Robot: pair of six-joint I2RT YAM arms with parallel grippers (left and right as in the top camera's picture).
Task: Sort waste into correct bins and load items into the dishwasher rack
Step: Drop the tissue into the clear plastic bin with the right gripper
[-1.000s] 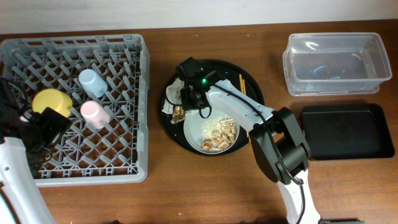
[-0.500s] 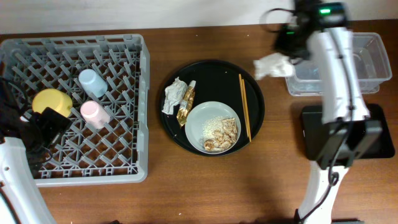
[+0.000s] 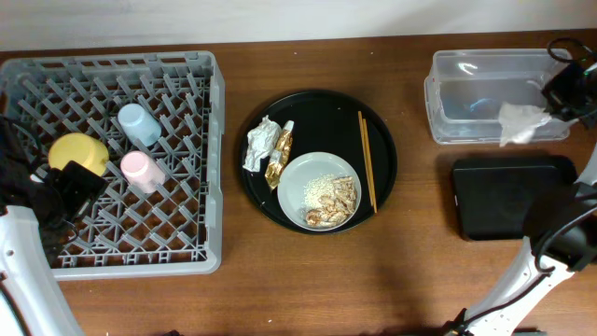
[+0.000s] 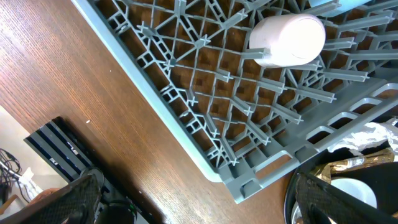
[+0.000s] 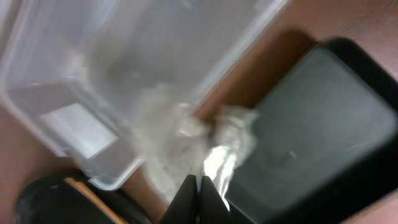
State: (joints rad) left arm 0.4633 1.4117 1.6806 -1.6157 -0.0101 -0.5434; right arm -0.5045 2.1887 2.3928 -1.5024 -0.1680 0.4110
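Overhead view: chopsticks (image 3: 366, 161) lie side by side on the round black tray (image 3: 322, 107), long axis running from the near to the far edge of the table (image 3: 308, 289), well off to the left of the right gripper (image 3: 552, 105). On the same tray sit a plate (image 3: 303, 182) carrying rice (image 3: 320, 189) and fried pieces (image 3: 340, 201), a second white wrapper (image 3: 260, 143) and a gold-brown wrapper (image 3: 278, 157). Right gripper is clamped on a crumpled white wrapper (image 3: 520, 121), which hangs over the near right corner of the clear tub (image 3: 485, 70); the black rectangular tray (image 3: 518, 201) lies just below it, bare as far as visible. Rack (image 3: 177, 233) holds a blue cup (image 3: 138, 123), a pink cup (image 3: 142, 170) and a yellow bowl (image 3: 76, 152). Left gripper (image 3: 67, 191) sits at the rack's left side, just below the bowl, jaws spread wide and holding nothing. Left wrist view: left gripper (image 4: 199, 202) gaping, one finger at each lower corner, nothing between. Ahead of it, the rack's corner (image 4: 205, 124), with the pink cup (image 4: 289, 40) on its side across the pegs. Ahead to the right, the edge of the round tray (image 4: 297, 196) with both wrappers. Right wrist view, blurred: right gripper (image 5: 199, 186) pinched tight on the white wrapper (image 5: 186, 134), at the tub's rim (image 5: 118, 74), the black tray (image 5: 317, 124) beside it.
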